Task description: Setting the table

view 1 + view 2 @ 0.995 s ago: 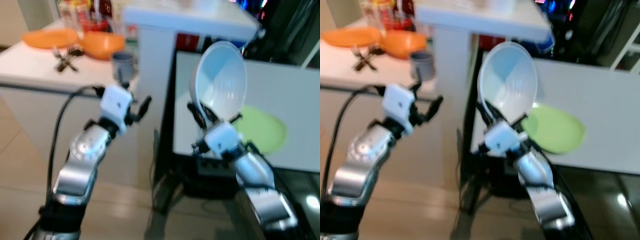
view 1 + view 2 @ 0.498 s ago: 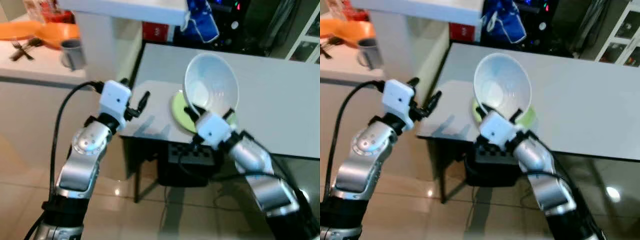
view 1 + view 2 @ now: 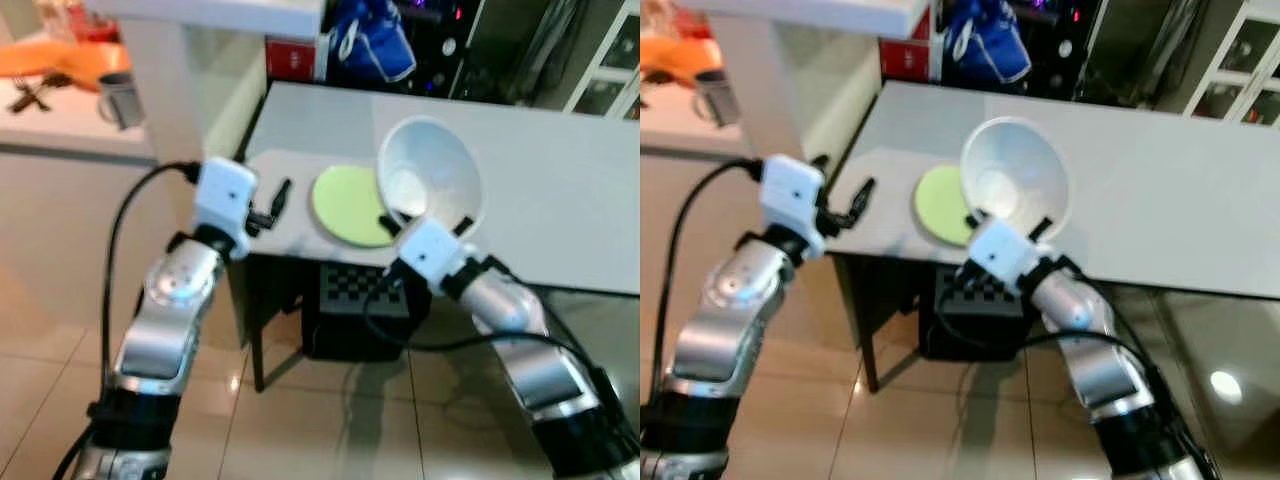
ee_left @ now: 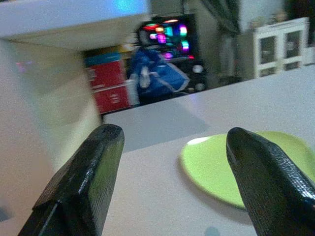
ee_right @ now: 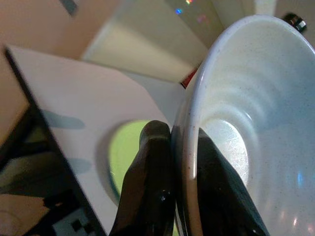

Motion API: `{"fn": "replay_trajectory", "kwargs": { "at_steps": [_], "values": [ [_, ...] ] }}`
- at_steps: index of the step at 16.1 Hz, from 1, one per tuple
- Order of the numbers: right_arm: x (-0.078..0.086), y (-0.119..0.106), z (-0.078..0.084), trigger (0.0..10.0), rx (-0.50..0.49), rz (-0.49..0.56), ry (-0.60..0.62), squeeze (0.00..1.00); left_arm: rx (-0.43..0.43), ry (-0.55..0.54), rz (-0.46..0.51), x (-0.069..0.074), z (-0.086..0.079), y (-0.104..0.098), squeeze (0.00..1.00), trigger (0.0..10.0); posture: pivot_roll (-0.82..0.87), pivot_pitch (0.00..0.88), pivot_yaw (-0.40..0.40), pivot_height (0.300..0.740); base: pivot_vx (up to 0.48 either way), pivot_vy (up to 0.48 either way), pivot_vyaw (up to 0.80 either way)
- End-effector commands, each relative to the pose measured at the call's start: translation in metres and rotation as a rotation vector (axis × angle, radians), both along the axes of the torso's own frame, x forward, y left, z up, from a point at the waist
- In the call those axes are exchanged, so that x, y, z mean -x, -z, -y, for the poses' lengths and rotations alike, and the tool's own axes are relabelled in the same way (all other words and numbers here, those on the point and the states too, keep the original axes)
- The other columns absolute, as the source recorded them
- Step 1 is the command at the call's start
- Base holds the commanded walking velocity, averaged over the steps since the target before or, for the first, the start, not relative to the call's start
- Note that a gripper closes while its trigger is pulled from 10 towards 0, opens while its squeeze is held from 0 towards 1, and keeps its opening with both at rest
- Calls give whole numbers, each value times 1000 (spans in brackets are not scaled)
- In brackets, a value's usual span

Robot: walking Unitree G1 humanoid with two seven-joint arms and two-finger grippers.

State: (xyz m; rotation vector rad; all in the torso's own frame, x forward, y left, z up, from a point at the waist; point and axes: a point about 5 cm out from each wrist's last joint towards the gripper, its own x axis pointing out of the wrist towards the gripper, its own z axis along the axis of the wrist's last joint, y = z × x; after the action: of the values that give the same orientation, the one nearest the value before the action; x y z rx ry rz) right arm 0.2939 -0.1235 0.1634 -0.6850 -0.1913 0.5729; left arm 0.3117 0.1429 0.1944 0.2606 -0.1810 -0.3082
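right hand (image 3: 428,222) gripping white bowl (image 3: 432,176), tilted

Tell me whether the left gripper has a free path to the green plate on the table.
Probably yes. The left gripper is open and empty at the table's near corner, the green plate lies flat just beyond with bare tabletop between. The right gripper holds the white bowl tilted over its far edge.
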Motion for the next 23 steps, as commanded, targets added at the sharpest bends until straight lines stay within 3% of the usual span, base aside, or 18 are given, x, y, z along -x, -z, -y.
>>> {"fn": "replay_trajectory", "kwargs": {
  "at_steps": [1,3,4,9,16,23],
  "values": [
    [-1,-11,5,10000,-13,19,13,0,-9,-2,-1,-3,4,-1,0,10000,-28,0,-69,740,0,0,0],
    [-2,-8,5,10000,1,-7,11,0,19,-18,0,-6,5,0,0,10000,-39,0,-56,740,0,0,0],
    [-3,-9,7,10000,-45,-23,24,0,6,-1,4,-5,8,-1,0,10000,-27,0,-63,740,240,0,0],
    [-8,-8,4,10000,-57,-27,38,0,-14,-4,8,-2,4,-2,0,10000,5,0,-72,740,322,0,-372],
    [-1,-3,2,10000,16,-35,-17,0,-12,15,0,-1,10,2,0,10000,-6,0,-68,740,338,0,0],
    [-9,-3,13,10000,33,-17,71,0,-28,15,0,-1,7,0,0,10000,-8,0,-60,740,287,0,0]
  ]
}}
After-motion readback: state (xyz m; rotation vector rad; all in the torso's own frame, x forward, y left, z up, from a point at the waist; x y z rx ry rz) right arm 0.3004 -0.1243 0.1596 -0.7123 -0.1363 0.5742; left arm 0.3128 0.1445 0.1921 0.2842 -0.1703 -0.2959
